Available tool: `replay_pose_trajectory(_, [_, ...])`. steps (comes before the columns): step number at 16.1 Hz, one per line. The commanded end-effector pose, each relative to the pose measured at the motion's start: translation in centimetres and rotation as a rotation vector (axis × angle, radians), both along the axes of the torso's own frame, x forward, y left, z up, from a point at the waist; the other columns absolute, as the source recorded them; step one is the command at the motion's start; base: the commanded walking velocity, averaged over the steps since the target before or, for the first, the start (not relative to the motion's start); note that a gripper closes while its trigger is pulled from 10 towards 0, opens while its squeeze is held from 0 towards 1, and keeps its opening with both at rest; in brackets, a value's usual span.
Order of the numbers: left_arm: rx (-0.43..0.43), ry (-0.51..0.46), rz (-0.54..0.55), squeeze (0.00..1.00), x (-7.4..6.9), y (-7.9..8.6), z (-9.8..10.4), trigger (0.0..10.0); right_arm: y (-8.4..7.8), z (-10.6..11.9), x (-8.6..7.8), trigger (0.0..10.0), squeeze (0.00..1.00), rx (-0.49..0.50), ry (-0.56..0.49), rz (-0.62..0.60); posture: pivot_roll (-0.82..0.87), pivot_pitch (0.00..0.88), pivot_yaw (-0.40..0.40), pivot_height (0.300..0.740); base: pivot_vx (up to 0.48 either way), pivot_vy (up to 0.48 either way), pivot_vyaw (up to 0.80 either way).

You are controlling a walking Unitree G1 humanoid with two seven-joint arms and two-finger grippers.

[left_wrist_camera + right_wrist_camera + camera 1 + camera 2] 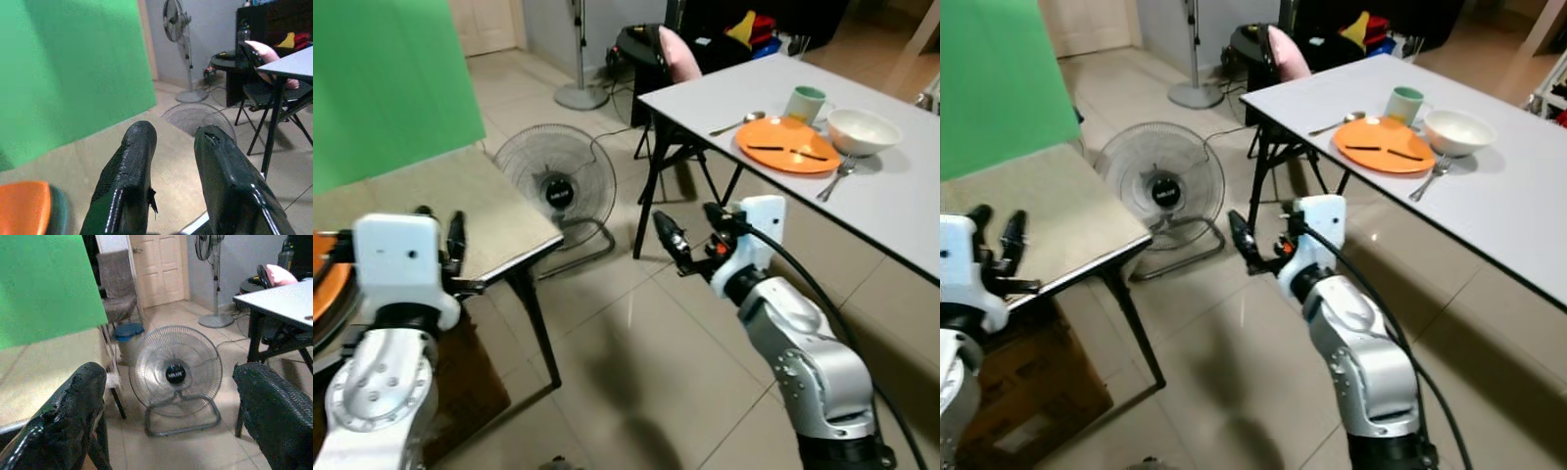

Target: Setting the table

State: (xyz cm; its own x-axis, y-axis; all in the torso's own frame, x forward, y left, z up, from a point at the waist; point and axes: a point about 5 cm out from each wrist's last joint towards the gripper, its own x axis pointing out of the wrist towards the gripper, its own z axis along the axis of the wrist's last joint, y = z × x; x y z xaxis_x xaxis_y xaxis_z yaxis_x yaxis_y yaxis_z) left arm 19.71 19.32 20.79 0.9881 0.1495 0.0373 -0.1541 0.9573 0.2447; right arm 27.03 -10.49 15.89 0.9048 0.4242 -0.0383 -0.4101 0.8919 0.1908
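Your right gripper (693,238) hangs wide open and empty over bare tiled floor (636,343), near the white rectangular table's (901,206) near edge. Your left gripper (173,166), narrowly parted and empty, hovers at the beige side table's (480,201) near edge.

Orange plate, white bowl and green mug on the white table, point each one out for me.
orange plate (787,145), left eye view, middle of its flat face.
white bowl (864,131), left eye view, inside of the bowl.
green mug (805,104), left eye view, its outer side.
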Motion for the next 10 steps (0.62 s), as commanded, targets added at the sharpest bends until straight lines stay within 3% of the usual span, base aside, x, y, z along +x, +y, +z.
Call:
replay_pose_trajectory(1, [-0.009,0.002,-0.010,0.00,0.05,-0.15,0.22,10.0,0.10,0.52,-0.08,10.0,0.00,-0.003,-0.020,0.002,0.05,0.007,-0.002,0.740,0.000,0.322,0.46])
replay_pose_trajectory(4, [-0.028,0.013,-0.008,0.00,0.08,0.07,0.40,10.0,0.34,0.66,-0.02,10.0,0.00,0.008,-0.017,0.007,0.06,0.008,-0.006,0.740,0.000,0.334,0.56])
replay_pose_trajectory(5, [-0.031,0.016,-0.007,0.27,0.01,0.07,0.38,10.0,0.37,0.70,-0.01,10.0,0.00,0.014,-0.014,0.009,0.06,0.009,-0.008,0.740,0.000,0.337,0.61])
replay_pose_trajectory(6, [-0.042,0.017,-0.006,0.67,-0.03,0.05,0.38,10.0,0.39,0.71,0.03,10.0,0.00,0.021,-0.012,0.011,0.06,0.009,-0.011,0.740,0.000,0.337,0.61])
replay_pose_trajectory(7, [-0.045,0.017,-0.002,1.00,-0.07,0.06,0.43,10.0,0.43,0.74,0.06,10.0,0.01,0.024,-0.011,0.014,0.06,0.009,-0.012,0.740,0.000,0.334,0.62])
replay_pose_trajectory(10, [-0.034,0.015,0.003,1.00,-0.09,0.12,0.64,10.0,0.66,0.87,0.16,10.0,0.00,0.016,-0.017,0.022,0.06,0.010,-0.015,0.740,0.000,0.338,0.62])
